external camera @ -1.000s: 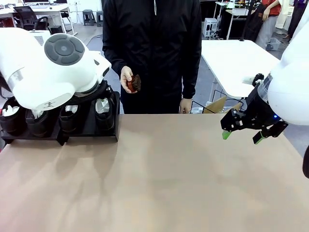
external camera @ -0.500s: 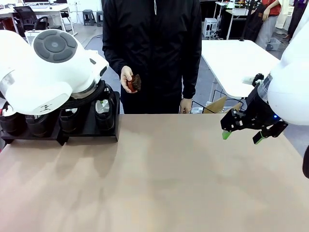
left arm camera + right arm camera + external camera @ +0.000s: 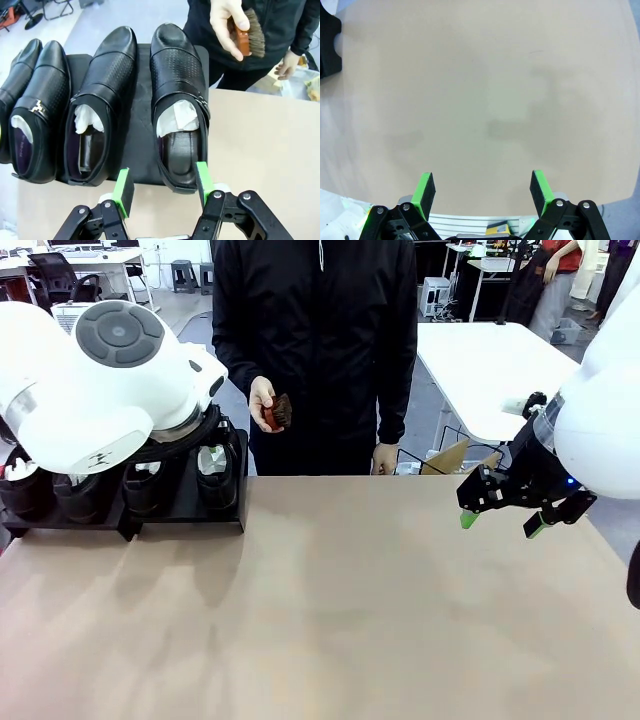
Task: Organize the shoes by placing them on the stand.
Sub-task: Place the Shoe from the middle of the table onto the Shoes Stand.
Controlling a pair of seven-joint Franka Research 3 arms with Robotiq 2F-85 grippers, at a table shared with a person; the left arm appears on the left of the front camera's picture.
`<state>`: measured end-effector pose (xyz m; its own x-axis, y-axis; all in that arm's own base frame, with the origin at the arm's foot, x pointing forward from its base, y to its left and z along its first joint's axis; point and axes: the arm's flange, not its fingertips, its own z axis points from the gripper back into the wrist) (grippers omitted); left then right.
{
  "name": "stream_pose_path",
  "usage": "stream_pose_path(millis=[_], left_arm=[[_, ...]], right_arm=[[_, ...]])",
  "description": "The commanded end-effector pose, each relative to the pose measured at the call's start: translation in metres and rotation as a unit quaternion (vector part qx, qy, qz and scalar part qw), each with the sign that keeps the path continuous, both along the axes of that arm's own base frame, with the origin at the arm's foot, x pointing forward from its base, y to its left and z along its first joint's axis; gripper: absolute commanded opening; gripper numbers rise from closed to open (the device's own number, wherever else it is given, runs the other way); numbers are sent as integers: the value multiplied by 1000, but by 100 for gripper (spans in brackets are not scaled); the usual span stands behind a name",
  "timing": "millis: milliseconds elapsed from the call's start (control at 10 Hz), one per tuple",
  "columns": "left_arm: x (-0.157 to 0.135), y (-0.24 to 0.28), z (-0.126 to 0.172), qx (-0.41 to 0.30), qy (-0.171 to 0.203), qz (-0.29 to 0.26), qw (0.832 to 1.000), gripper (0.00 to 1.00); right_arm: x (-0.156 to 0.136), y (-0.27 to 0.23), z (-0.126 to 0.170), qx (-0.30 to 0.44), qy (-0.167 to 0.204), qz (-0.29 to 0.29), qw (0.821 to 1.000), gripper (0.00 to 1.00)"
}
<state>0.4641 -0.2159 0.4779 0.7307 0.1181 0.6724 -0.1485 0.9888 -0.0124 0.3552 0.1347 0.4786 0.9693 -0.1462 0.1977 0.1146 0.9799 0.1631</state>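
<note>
Several black shiny shoes stand side by side on the black stand, toes toward the person. In the left wrist view the rightmost shoe has white paper stuffing, and so has the one beside it. My left gripper hovers open just above and behind the rightmost shoe's heel, its right pad overlapping the heel in the picture and gripping nothing. In the front view the left arm hides part of the stand and the shoes. My right gripper hangs open over the table's right side; its fingertips hold nothing.
A person in a black jacket stands at the far edge with a wooden brush in one hand, also seen as the brush in the left wrist view. The tan table stretches between the stand and my right gripper. A cardboard box sits behind the far edge.
The left arm's wrist has shifted a little to the left over the stand. The right arm and the person's hand with the brush have stayed put.
</note>
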Motion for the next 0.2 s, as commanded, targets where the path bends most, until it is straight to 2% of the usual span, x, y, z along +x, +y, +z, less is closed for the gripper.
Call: stream_pose_path(millis=[0,100], left_arm=[[2,-1,1,4,-10,5,1000,66],[2,-1,1,4,-10,5,1000,66]], right_arm=[[3,1,2,5,-1,-1,1000,100],[3,1,2,5,-1,-1,1000,100]])
